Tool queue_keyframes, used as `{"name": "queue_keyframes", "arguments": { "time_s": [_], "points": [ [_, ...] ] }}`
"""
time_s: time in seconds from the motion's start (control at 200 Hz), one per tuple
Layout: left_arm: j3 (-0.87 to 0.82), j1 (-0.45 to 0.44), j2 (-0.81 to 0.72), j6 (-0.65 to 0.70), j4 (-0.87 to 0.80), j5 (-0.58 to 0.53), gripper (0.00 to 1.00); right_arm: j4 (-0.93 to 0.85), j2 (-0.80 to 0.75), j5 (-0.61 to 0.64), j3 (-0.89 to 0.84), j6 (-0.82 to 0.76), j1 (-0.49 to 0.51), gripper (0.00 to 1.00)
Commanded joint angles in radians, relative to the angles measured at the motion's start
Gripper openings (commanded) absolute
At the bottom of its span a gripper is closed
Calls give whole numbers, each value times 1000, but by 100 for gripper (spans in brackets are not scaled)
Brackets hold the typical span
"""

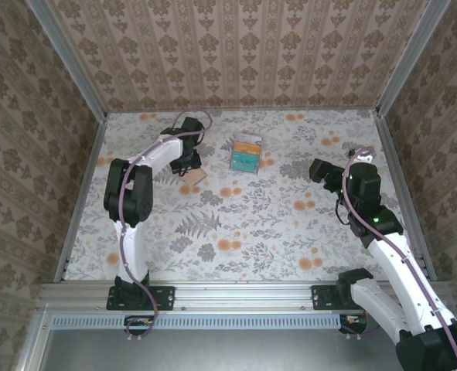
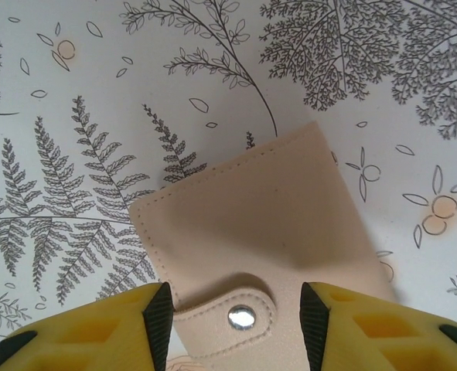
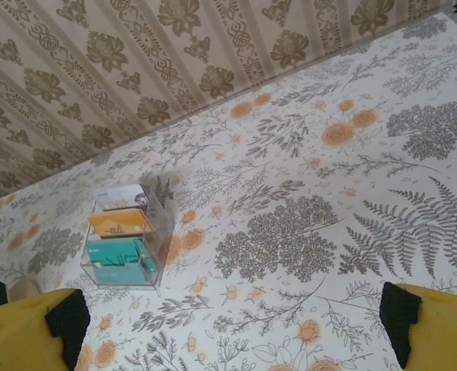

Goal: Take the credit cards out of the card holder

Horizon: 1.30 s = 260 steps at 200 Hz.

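Working across the counter (image 1: 290,232). The clear box (image 3: 163,232) with credit cards (image 3: 118,264) is sitting mid-far. L jaws are standing apart either side of the card holder (image 2: 251,224). L wrist cam is showing its snap (image 2: 242,316) closed, top cam just a tan patch. R jaws apart, gripping nothing. Risk: closing on the strap, so the holder's skidding instead of opening.

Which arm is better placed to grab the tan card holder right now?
Left. Its open gripper sits directly over the card holder, with fingers on either side of the snap tab. The right gripper, also open, hangs far off to the right, well apart from it.
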Motion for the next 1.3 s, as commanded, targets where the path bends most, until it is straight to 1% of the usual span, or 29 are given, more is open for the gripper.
{"name": "queue_keyframes", "arguments": {
  "time_s": [0.0,0.365,0.52,0.58,0.655,0.68,0.885,0.905,1.1,1.295],
  "points": [
    [30,1,31,-27,-56,-20,50,-16,-3,19,-6,12,12,100],
    [24,-1,74,-42,-81,-12,48,-3,1,16,-16,19,32,100],
    [1,-2,66,-42,-74,-9,28,-1,13,15,-10,20,40,100],
    [-4,-4,57,-37,-71,-12,19,2,17,14,-9,20,45,100],
    [-10,-9,38,-28,-68,-18,3,6,24,15,-7,20,50,100],
    [-12,-13,29,-25,-67,-22,0,8,27,14,-6,22,54,100],
    [-70,-53,-68,-5,-16,-48,0,28,51,12,-2,26,79,100],
    [-79,-83,-80,-4,-10,-46,0,29,54,11,-1,27,82,100],
    [-163,-152,-189,2,48,-19,0,46,92,9,9,31,112,100],
    [-241,-264,-285,12,124,21,0,72,146,-3,19,39,159,100]
  ]
}}
